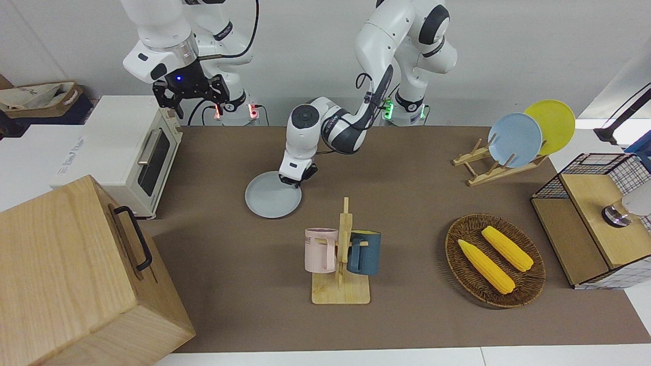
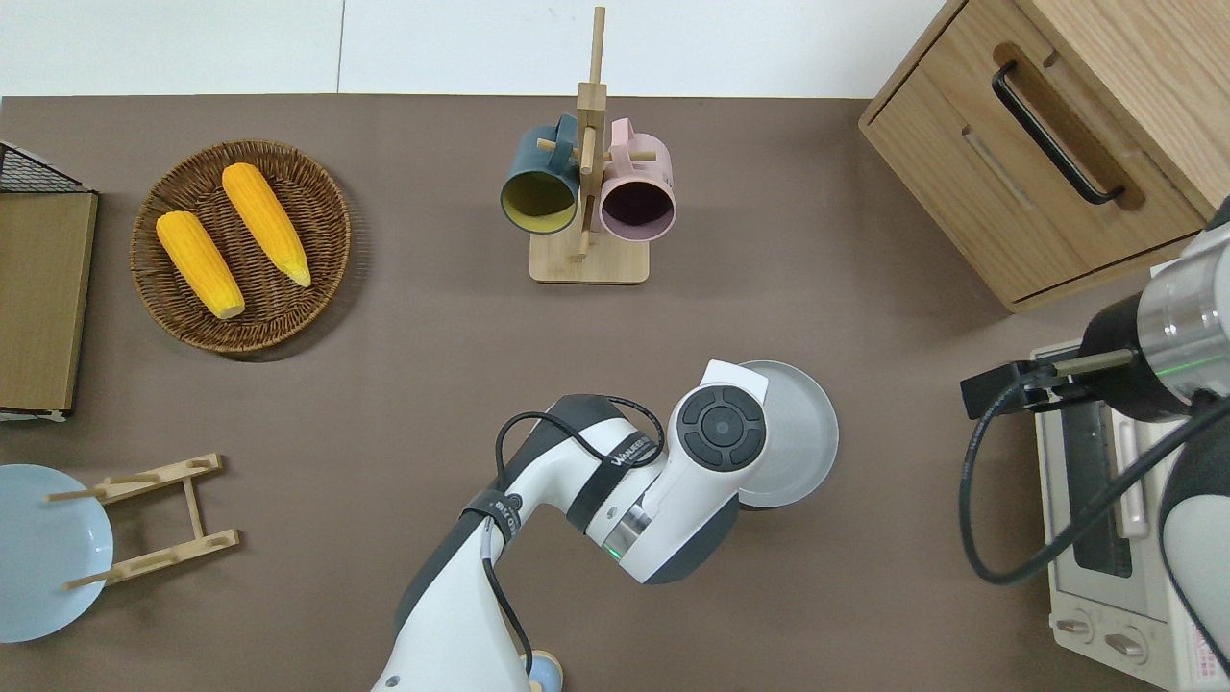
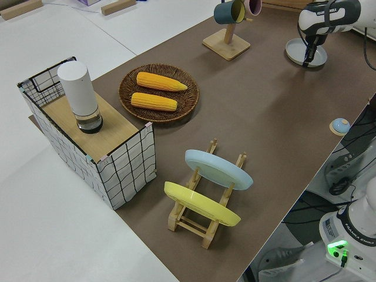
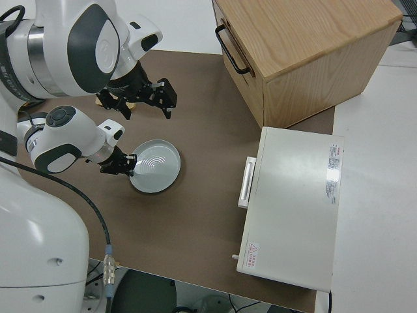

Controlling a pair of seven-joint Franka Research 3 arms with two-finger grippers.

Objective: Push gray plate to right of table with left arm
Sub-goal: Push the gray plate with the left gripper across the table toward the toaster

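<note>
The gray plate (image 1: 269, 203) lies flat on the brown table (image 1: 417, 198), nearer to the robots than the mug rack and toward the right arm's end; it also shows in the overhead view (image 2: 802, 432) and the right side view (image 4: 156, 166). My left gripper (image 1: 295, 179) points down and rests on the plate's edge that faces the left arm's end (image 4: 120, 164). In the overhead view the wrist hides it. The right arm is parked, with its gripper (image 1: 192, 101) open and empty.
A wooden mug rack (image 1: 341, 259) with a pink and a blue mug stands farther from the robots than the plate. A toaster oven (image 1: 135, 152) and a wooden cabinet (image 1: 76, 274) stand at the right arm's end. A corn basket (image 1: 494, 259), a plate rack (image 1: 501, 162) and a wire crate (image 1: 595, 218) are toward the left arm's end.
</note>
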